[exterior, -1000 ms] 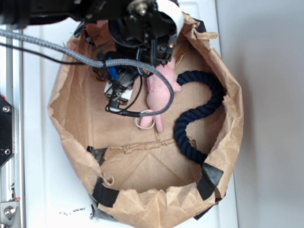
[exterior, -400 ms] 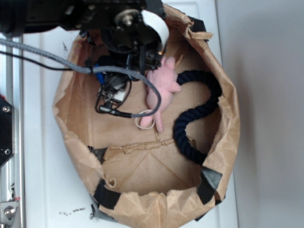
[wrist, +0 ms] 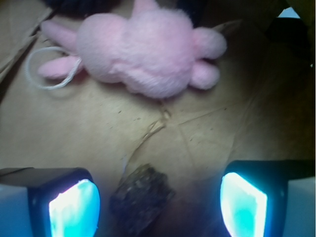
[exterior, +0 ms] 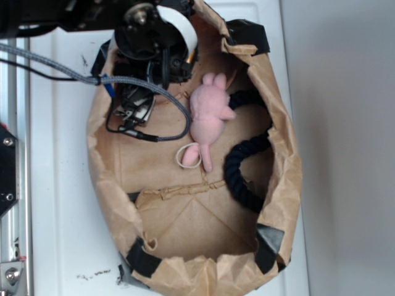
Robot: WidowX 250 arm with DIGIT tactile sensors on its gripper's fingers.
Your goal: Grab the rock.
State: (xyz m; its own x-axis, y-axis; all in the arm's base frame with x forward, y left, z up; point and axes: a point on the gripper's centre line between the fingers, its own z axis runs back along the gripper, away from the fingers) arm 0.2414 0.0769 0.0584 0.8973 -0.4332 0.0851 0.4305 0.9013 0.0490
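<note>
The rock (wrist: 140, 197) lies on the brown paper floor of the bag (exterior: 108, 185), low in the wrist view, between the two jaws but closer to the left one. The gripper (wrist: 158, 202) has its jaws wide apart and they hold nothing — the rock is not touched yet. I judge that the step in hand is the approach: the jaws straddle the rock and should now go down a little more and then close on it. A small shift toward the rock would center it better.

Just beyond the rock rests the pink plush toy (wrist: 143, 52), apart from it, with its white loop (wrist: 44, 74) to the side. In the exterior view the arm hides the rock. The dark rope (exterior: 247, 160) is well apart, but the bag wall stands near the arm, so room there is tight.
</note>
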